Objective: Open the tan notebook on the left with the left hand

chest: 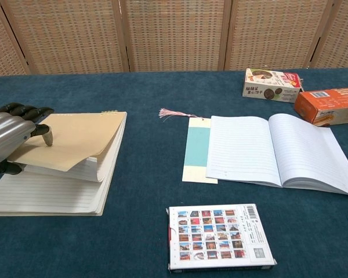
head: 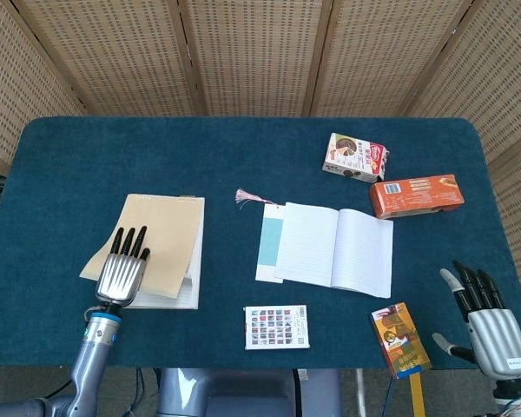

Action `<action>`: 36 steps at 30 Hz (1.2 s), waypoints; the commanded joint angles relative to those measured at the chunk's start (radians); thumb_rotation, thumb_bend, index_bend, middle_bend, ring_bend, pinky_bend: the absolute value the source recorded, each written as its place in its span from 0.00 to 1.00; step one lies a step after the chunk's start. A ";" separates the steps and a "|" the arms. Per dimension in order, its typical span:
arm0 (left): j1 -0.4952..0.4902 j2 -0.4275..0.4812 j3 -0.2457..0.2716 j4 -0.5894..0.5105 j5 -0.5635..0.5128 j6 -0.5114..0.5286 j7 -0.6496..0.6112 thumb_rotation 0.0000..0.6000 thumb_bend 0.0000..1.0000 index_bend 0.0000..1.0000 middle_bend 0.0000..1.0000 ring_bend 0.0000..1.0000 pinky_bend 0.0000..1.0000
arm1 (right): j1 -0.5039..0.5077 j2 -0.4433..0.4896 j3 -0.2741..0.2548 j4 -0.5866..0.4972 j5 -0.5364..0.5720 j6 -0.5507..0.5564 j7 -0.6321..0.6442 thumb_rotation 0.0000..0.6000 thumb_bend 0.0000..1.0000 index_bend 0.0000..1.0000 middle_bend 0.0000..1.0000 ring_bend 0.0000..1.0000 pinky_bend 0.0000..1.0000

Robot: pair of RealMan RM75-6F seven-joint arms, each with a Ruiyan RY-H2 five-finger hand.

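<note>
Cover's coming up on the tan notebook (chest: 75, 142)

Left hand (chest: 8, 139) pinches the near-left cover corner plus some pages, lifting them clear; right hand (head: 495, 326) hangs spread, far right, empty.

Staged lab: blue-clothed table (head: 243, 156), wicker screens (head: 243, 52)
</note>
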 commanded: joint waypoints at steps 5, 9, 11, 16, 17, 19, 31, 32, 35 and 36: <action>0.047 0.052 0.045 -0.084 0.023 0.040 0.015 1.00 0.72 0.78 0.00 0.00 0.00 | 0.000 -0.001 -0.001 -0.001 -0.001 -0.001 -0.003 1.00 0.11 0.00 0.00 0.00 0.00; 0.069 0.073 0.065 -0.126 0.028 0.061 0.035 1.00 0.72 0.78 0.00 0.00 0.00 | 0.000 -0.001 -0.001 -0.001 -0.001 -0.002 -0.005 1.00 0.11 0.00 0.00 0.00 0.00; 0.082 0.083 0.077 -0.149 0.030 0.073 0.046 1.00 0.72 0.78 0.00 0.00 0.00 | 0.000 -0.001 -0.001 -0.001 -0.001 -0.002 -0.006 1.00 0.11 0.00 0.00 0.00 0.00; 0.113 0.105 0.102 -0.216 0.036 0.110 0.077 1.00 0.73 0.78 0.00 0.00 0.00 | 0.000 -0.001 -0.001 -0.002 0.000 -0.004 -0.006 1.00 0.12 0.00 0.00 0.00 0.00; 0.118 0.107 0.106 -0.225 0.039 0.115 0.081 1.00 0.73 0.78 0.00 0.00 0.00 | 0.000 -0.001 -0.001 -0.002 -0.001 -0.004 -0.006 1.00 0.12 0.00 0.00 0.00 0.00; 0.134 0.116 0.123 -0.251 0.052 0.133 0.091 1.00 0.73 0.78 0.00 0.00 0.00 | 0.000 0.000 -0.001 -0.002 -0.002 -0.002 -0.003 1.00 0.11 0.00 0.00 0.00 0.00; 0.203 0.154 0.190 -0.318 0.115 0.177 0.096 1.00 0.73 0.78 0.00 0.00 0.00 | -0.003 0.003 -0.003 -0.001 -0.007 0.004 0.006 1.00 0.11 0.00 0.00 0.00 0.00; 0.207 0.156 0.195 -0.319 0.118 0.178 0.097 1.00 0.73 0.78 0.00 0.00 0.00 | -0.003 0.003 -0.003 -0.001 -0.007 0.004 0.006 1.00 0.11 0.00 0.00 0.00 0.00; 0.219 0.163 0.205 -0.320 0.127 0.180 0.093 1.00 0.73 0.78 0.00 0.00 0.00 | -0.002 0.003 -0.003 -0.002 -0.008 0.003 0.005 1.00 0.11 0.00 0.00 0.00 0.00; 0.222 0.164 0.207 -0.320 0.130 0.181 0.092 1.00 0.73 0.78 0.00 0.00 0.00 | -0.002 0.003 -0.004 -0.002 -0.009 0.003 0.004 1.00 0.11 0.00 0.00 0.00 0.00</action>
